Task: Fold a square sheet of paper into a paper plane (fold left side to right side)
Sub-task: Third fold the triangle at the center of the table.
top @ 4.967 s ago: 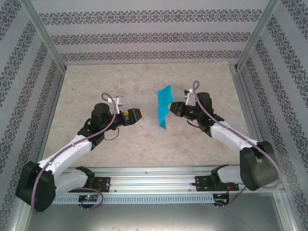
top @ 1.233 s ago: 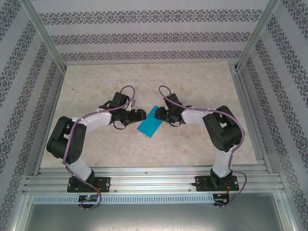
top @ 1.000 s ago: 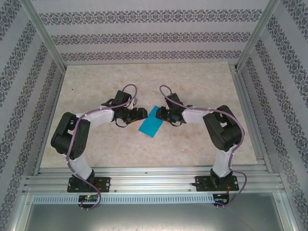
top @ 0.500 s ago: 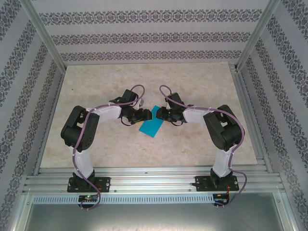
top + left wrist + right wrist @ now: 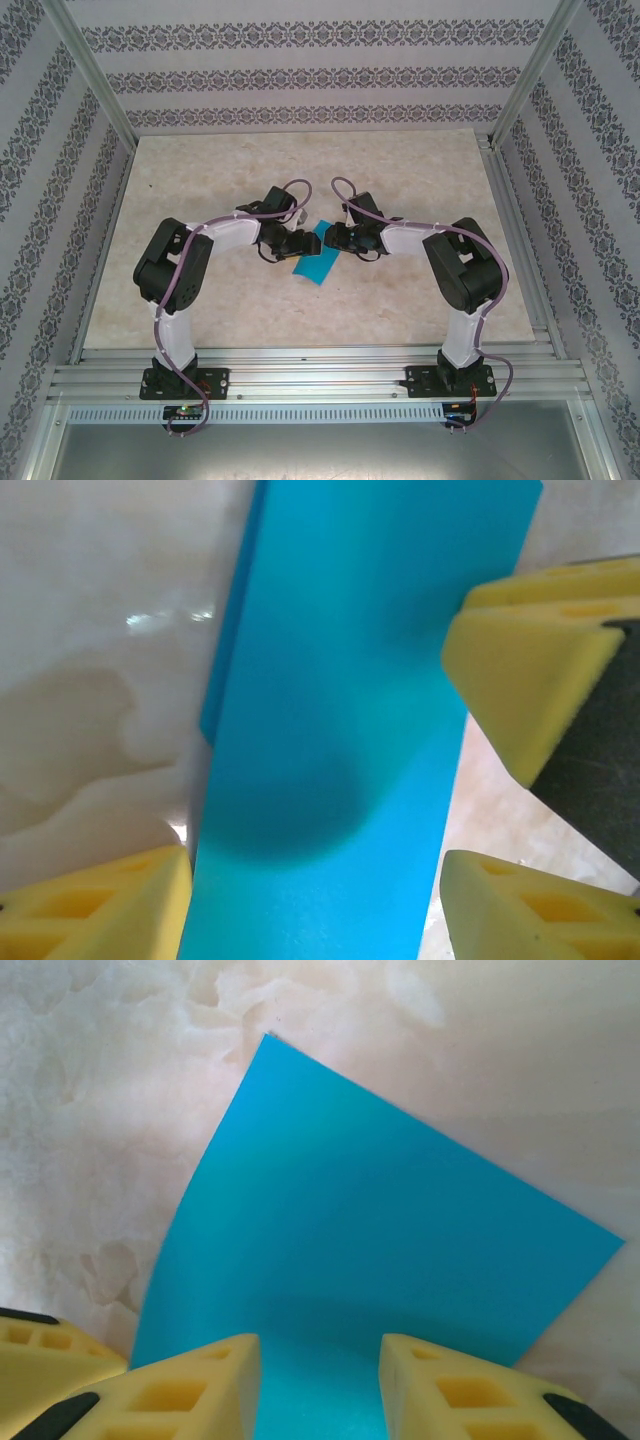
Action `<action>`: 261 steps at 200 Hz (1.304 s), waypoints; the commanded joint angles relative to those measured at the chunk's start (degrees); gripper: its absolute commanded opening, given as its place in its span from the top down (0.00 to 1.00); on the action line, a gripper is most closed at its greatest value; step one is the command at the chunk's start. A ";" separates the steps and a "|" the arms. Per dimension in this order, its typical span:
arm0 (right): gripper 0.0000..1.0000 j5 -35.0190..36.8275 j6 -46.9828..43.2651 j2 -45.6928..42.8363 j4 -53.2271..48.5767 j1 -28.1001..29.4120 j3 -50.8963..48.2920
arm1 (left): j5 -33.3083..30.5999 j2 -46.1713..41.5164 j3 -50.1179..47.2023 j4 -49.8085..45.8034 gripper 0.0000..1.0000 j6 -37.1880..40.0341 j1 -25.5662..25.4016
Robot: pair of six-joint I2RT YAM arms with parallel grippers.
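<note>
Across the desk [image 5: 200, 180] the left arm has swung inward, so the left claw [image 5: 299, 244], fingers apart, now straddles the square sheet of paper [image 5: 315, 267]. The sheet lies beneath it and the right claw [image 5: 330, 238], also apart. It looks already doubled, so creasing seems next.

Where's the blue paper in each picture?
Top external: blue paper lies at the middle of the marbled table.
Left wrist: a tall strip down the centre.
Right wrist: centre and bottom, one corner pointing up.
Shared landmark: the beige marbled table beneath it.
</note>
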 commanded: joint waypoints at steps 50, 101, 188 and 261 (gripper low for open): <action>0.62 -3.20 -1.15 1.44 0.23 -1.31 -0.75 | 6.19 -0.79 -1.82 5.22 0.37 -2.74 -1.13; 0.61 -3.72 -1.58 -0.83 2.28 -2.07 -2.32 | 6.68 -1.31 -1.74 7.63 0.42 -4.52 -1.10; 0.48 -3.80 -6.63 -9.69 1.50 -5.26 -6.06 | 7.55 -0.72 -2.73 11.02 0.46 -6.62 -1.31; 0.52 1.83 -10.37 -24.18 3.68 -0.90 -17.75 | 7.45 0.01 -2.23 12.51 0.67 -8.01 -1.37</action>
